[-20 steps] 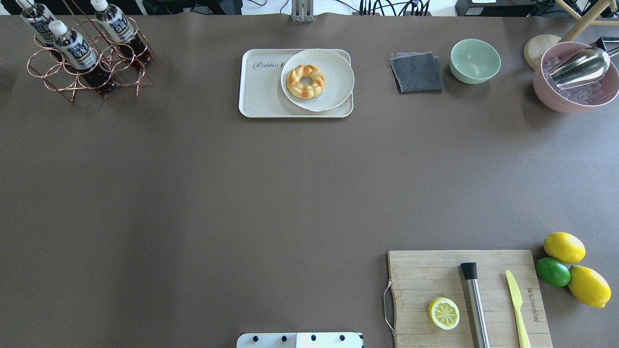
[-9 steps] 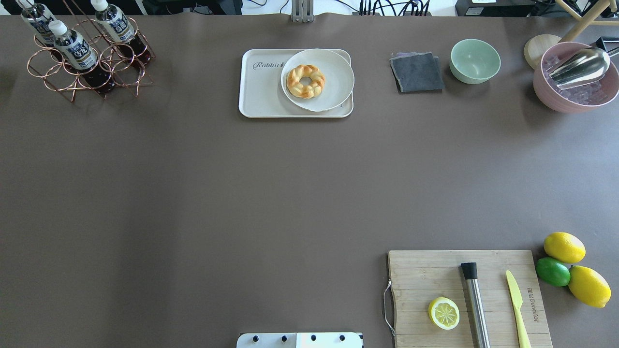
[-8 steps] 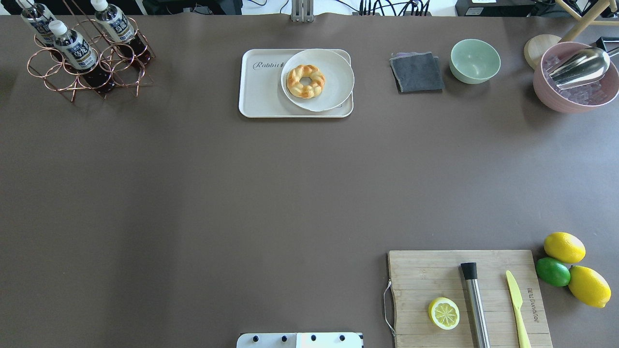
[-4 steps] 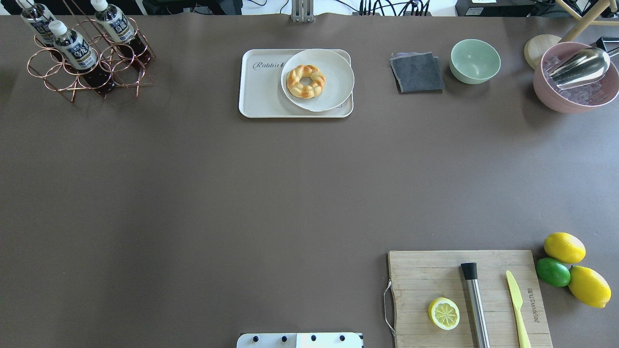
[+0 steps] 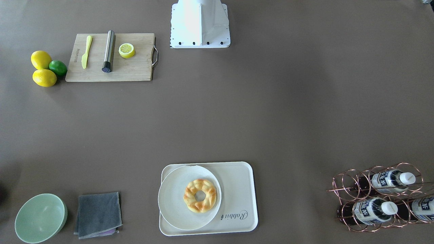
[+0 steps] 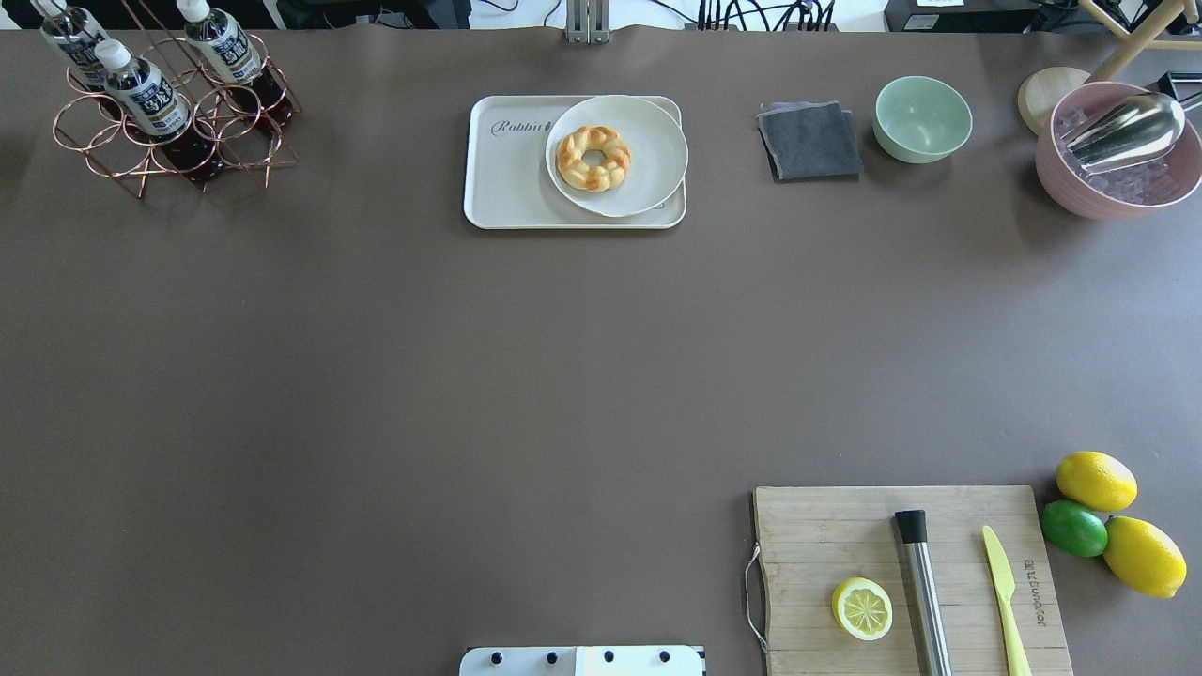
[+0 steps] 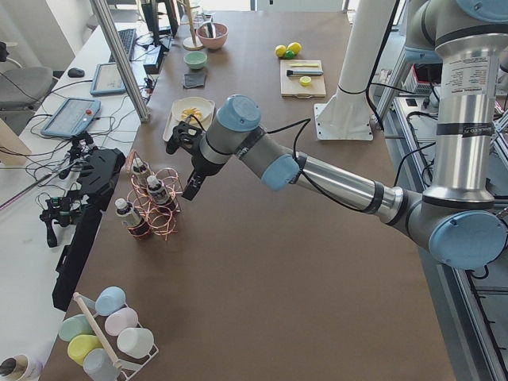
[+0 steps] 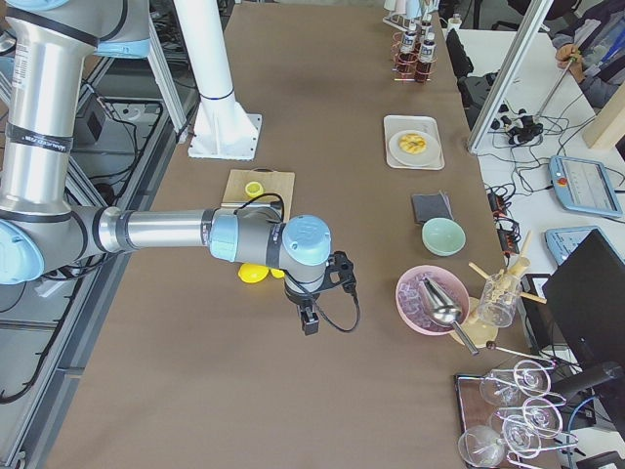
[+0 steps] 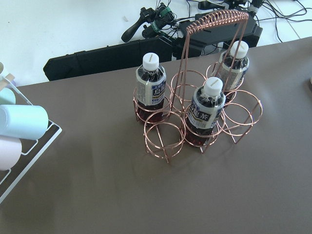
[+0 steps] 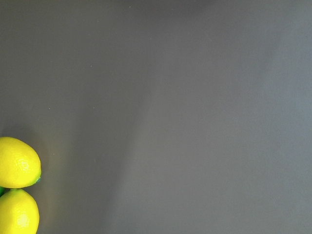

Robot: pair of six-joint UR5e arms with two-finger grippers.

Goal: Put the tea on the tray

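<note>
**Left wrist-mounted view: reach toward the rack, nothing picked yet**

Three tea bottles stand upright in the copper wire rack [image 9: 214, 18]; the front tea bottle [image 9: 208, 109] sits nearest the camera, ringed by wire. In the exterior left view the left gripper [image 7: 190, 192] hangs just beside the rack, apart from every bottle; I cannot tell whether its jaws are open. The right gripper [image 8: 309, 320] hovers near the lemons, jaws likewise unreadable.

The step looks like the approach. Next comes a descent onto one cap or neck and a straight lift clear of the ring. Then the bottle is carried to the tray [image 6: 507, 183], whose bare strip lies beside the round plate [image 6: 653, 174].
</note>
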